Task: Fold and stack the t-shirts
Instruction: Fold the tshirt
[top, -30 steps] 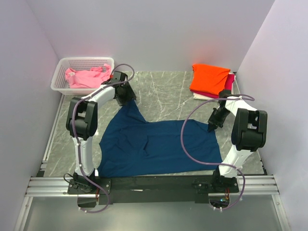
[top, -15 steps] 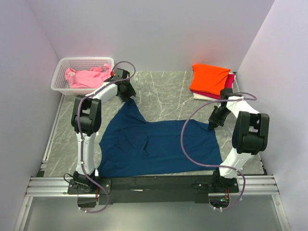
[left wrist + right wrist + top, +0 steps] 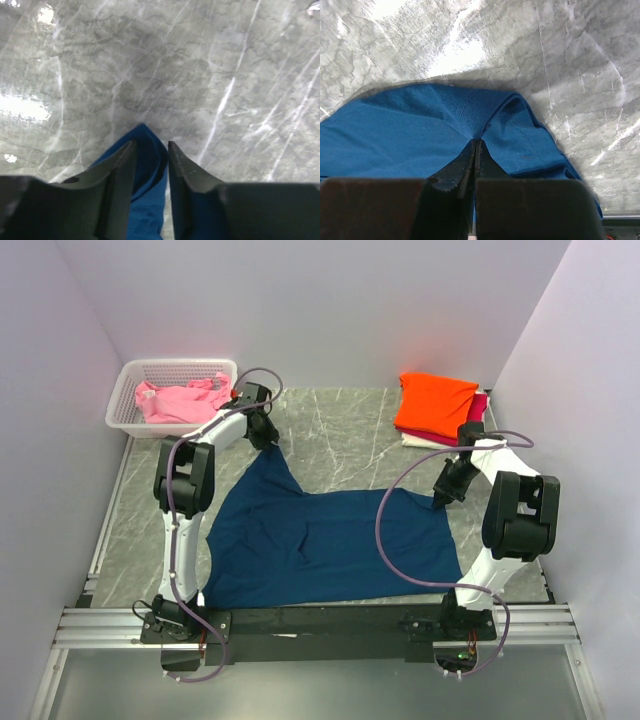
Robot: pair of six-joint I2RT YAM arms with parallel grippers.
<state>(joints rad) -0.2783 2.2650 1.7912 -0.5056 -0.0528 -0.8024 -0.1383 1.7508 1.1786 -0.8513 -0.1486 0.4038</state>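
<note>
The dark navy t-shirt point(image 3: 330, 540) lies spread on the marble table, plain side up. My left gripper point(image 3: 264, 433) is at its far left corner. In the left wrist view the jaws point(image 3: 151, 145) stand apart with the corner of the navy shirt point(image 3: 144, 214) loose between them. My right gripper point(image 3: 446, 489) is at the shirt's far right corner. In the right wrist view it point(image 3: 476, 141) is shut on a pinch of the navy cloth point(image 3: 420, 125). An orange t-shirt point(image 3: 435, 402) tops a folded stack on a magenta one point(image 3: 479, 408) and a white one point(image 3: 418, 440).
A white lattice basket point(image 3: 180, 367) at the far left holds a crumpled pink t-shirt point(image 3: 180, 402). Walls close in the table on the left, back and right. A metal rail point(image 3: 320, 625) with the arm bases runs along the near edge.
My left gripper has moved a little farther back at the shirt's corner. The right gripper and the shirt have hardly moved.
</note>
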